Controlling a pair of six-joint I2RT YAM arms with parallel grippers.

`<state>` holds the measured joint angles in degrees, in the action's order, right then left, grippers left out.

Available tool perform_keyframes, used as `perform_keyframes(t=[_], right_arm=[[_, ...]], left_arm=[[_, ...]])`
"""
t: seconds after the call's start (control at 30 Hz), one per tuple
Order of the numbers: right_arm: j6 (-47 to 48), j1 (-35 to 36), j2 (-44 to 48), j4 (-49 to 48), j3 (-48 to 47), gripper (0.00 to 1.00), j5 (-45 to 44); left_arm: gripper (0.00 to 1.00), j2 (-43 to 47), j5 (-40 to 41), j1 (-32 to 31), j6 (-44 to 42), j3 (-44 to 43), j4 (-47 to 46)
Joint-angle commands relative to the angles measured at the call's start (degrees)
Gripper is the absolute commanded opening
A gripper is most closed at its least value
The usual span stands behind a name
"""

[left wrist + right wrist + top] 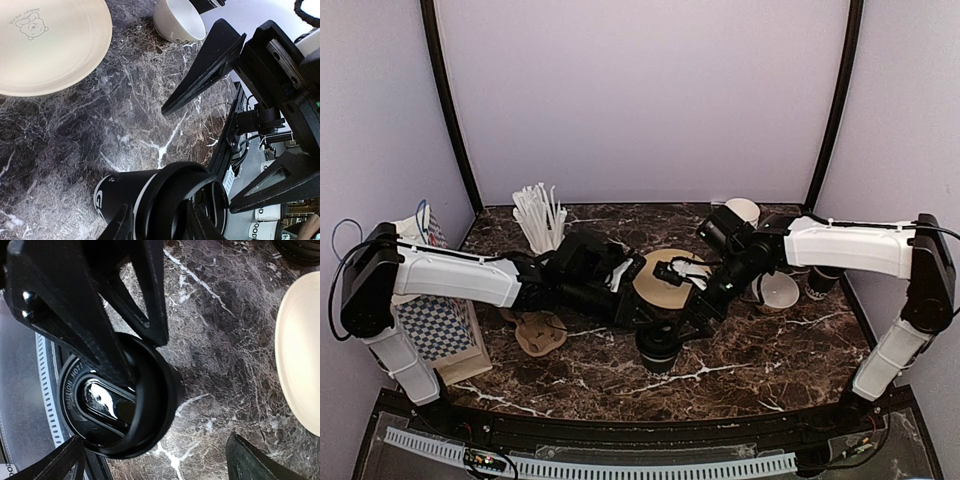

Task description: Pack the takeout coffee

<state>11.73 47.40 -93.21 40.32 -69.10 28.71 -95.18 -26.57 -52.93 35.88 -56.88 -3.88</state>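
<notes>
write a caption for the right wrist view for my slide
Open right gripper poised over the lidded black coffee cup with the left gripper at its lid on the marble table, cream plate alongside.

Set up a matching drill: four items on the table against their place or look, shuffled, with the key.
Things:
1. cup
2. plate
3. straws
4. bowl

Place or look:
A. upright bundle, back left
B. cream, bear print
C. black, front centre
D. white, right of the plate

Pairs: 1-C, 2-B, 3-A, 4-D
</notes>
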Motion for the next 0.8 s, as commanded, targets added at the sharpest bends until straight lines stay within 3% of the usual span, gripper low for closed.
perform_keyframes(t=[0.0,0.77], right_arm=[[1.2,1.0,0.5,-0.9,-2.1,0.99,1.1],[4.8,8.0,-1.7,0.3,-3.7,0.99,-9.5]], left_arm=[[0.38,0.0,0.2,-0.2,1.0,2.5,1.2],[0.36,0.5,0.3,-0.2,2.2,5.1,0.1]])
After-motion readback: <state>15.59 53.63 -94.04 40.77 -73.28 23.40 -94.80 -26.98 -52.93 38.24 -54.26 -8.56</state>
